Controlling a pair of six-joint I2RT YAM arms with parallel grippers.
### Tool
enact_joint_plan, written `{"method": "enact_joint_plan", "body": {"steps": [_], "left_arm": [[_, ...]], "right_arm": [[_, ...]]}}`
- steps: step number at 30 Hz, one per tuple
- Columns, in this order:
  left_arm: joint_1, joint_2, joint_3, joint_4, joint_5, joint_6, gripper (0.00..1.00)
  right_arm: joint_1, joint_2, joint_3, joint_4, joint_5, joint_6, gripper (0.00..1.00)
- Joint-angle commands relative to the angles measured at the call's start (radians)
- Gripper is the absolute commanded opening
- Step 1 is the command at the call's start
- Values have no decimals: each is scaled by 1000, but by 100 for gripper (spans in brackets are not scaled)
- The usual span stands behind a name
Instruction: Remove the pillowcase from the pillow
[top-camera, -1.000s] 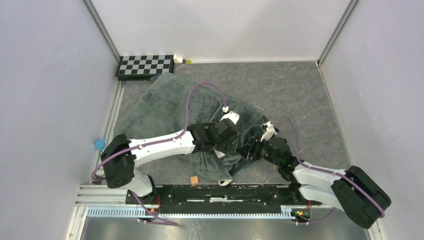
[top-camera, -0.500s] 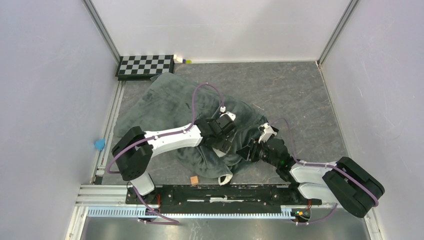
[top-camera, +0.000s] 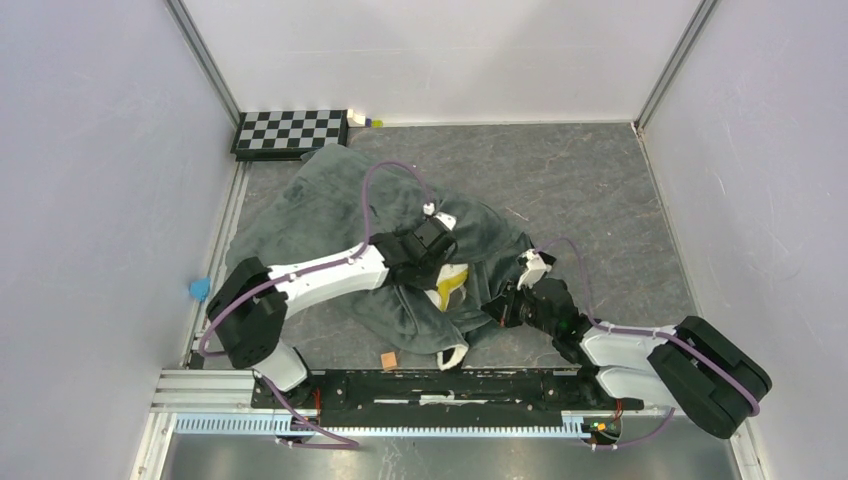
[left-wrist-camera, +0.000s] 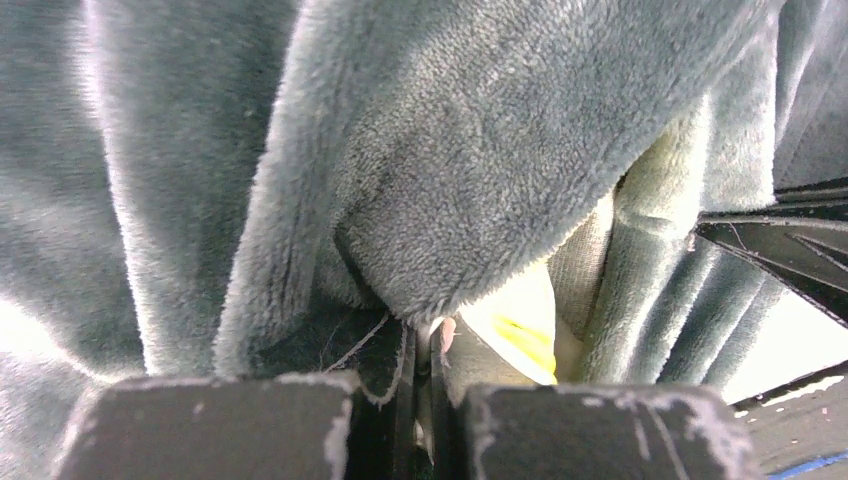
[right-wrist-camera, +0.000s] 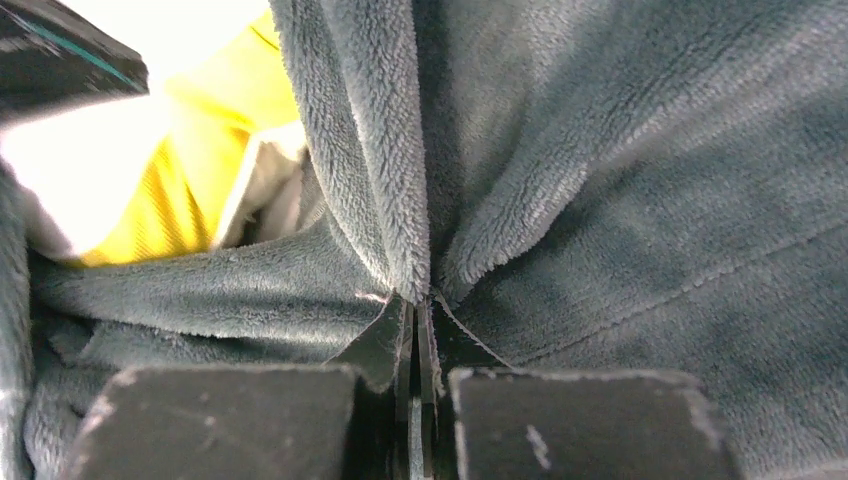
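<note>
The dark grey-green pillowcase (top-camera: 320, 215) lies crumpled on the table's left half. At its near opening a yellow and white bit of the pillow (top-camera: 450, 288) shows; the rest is hidden inside. My left gripper (top-camera: 441, 273) is shut on the plush edge of the pillowcase (left-wrist-camera: 470, 180), just above the pillow's yellow edge (left-wrist-camera: 520, 330). My right gripper (top-camera: 502, 305) is shut on a pinched fold of the pillowcase (right-wrist-camera: 620, 200) at the right side of the opening. The yellow pillow (right-wrist-camera: 200, 170) shows to that gripper's upper left. In the wrist views, both the left gripper (left-wrist-camera: 428, 345) and the right gripper (right-wrist-camera: 421, 305) have fabric between closed jaws.
A checkerboard (top-camera: 290, 132) lies at the back left corner with a small yellow-green item (top-camera: 366, 121) beside it. A small orange block (top-camera: 388, 360) sits near the front rail. A blue piece (top-camera: 199, 289) is fixed at the left edge. White walls enclose the table.
Both grippers have closed on the pillowcase. The left one moved slightly back and left to the edge, and the yellow pillow now shows. The right gripper shifted slightly toward me.
</note>
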Motion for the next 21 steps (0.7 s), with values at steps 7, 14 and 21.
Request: {"method": "enact_joint_plan", "body": {"steps": [7,14,21], "left_arm": [[147,-199,173,-57,150,27,2],[148,-296,276,-167,366,54,2],[148,-372,262,-314,403,105,2]], "right_arm": [[4,-48,7,-127,88,-75,0],[-43,-59,161,-286,219,-174,0],[-264,31,267,-215,-3,-171,0]]}}
